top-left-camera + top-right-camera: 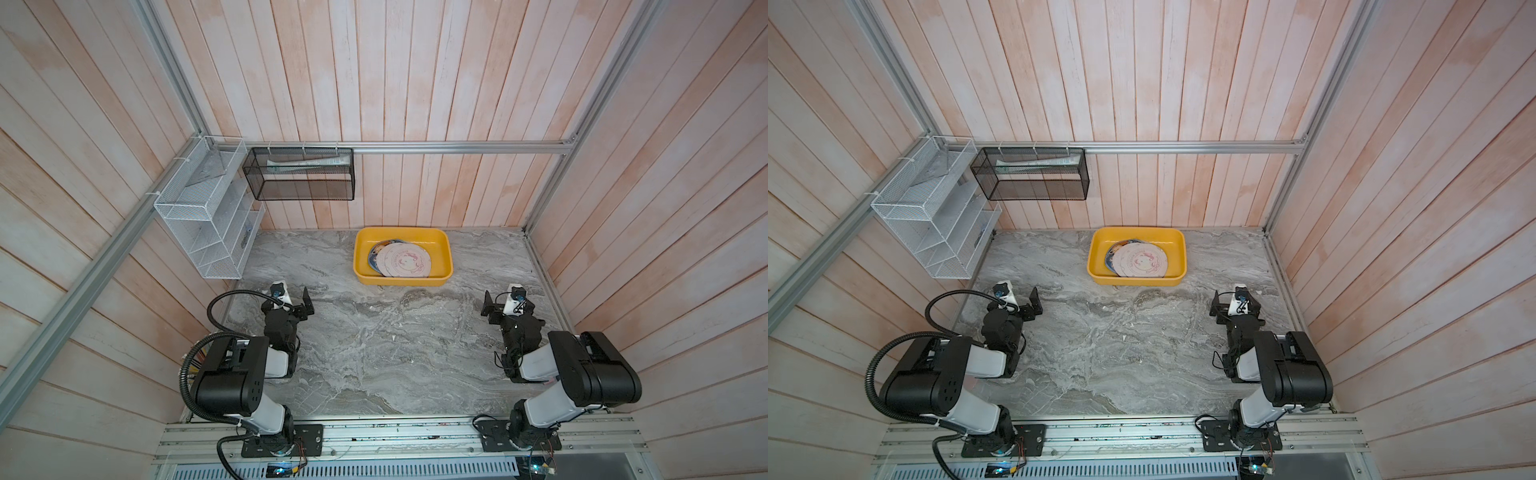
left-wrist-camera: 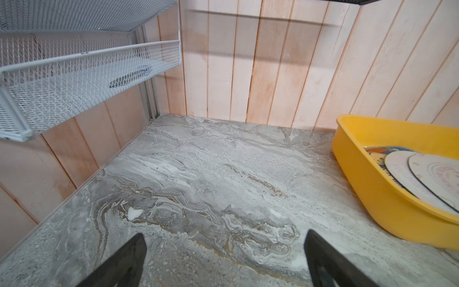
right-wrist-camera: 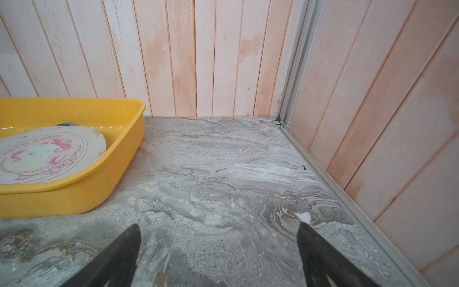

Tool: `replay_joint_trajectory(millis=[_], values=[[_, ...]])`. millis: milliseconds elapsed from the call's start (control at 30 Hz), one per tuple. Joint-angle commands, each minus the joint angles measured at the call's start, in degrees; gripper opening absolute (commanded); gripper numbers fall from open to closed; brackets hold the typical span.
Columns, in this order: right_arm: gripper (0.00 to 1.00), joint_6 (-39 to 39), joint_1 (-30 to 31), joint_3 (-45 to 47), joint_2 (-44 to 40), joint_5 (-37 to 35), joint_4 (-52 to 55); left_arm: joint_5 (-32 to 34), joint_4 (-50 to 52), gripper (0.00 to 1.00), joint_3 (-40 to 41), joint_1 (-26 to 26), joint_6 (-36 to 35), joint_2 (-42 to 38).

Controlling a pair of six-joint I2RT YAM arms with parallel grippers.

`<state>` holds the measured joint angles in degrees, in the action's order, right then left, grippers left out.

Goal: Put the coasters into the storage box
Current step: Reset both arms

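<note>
The left end effector (image 2: 224, 233) stands wide open and empty, with only bare marble-patterned tabletop (image 2: 211, 174) between its two dark fingers (image 2: 126, 261). The frame edge cuts both fingers off, so little more than their tips shows. The right end effector (image 3: 218, 225) is spread just as wide and holds nothing, and its fingers are cropped the same way. In both top views each end effector is partly masked by its own wrist camera and arm.

Farther out, the storage box (image 1: 438, 249) rests on the tabletop close to the back wall, between the two arms and well apart from both. The coasters (image 1: 405, 259) lie inside it in an overlapping pile. The top coaster (image 3: 49, 154) is cream with a pink-maned cartoon horse, and its printed lettering is partly cut off. A dark blue coaster (image 1: 375, 254) peeks out from beneath it. The lower discs are mostly covered, so their number cannot be told.

On the left wall hangs a white wire rack (image 1: 203, 216) holding a small dark item (image 2: 130, 78) too blurred to name. Beside it, a black mesh basket (image 1: 299, 174) holds something pale, indistinct behind the mesh.
</note>
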<state>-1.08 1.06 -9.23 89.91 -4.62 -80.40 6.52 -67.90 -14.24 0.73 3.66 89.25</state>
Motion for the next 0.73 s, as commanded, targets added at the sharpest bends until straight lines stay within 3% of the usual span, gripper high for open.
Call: replay_joint_trajectory(millis=[0, 200, 700], values=[[0.98, -0.15, -0.14, -0.09, 0.18, 0.33, -2.58, 3.1, -2.36, 1.0, 0.0, -0.69, -0.69, 0.46], [0.98, -0.06, -0.19, -0.09, 0.18, 0.32, -2.66, 7.6, -8.62, 1.0, 2.2, -4.88, -5.15, 1.52], [0.98, -0.06, -0.14, -0.08, 0.13, 0.23, -2.7, 8.16, -7.95, 1.0, 1.9, -5.01, -4.97, 1.45]])
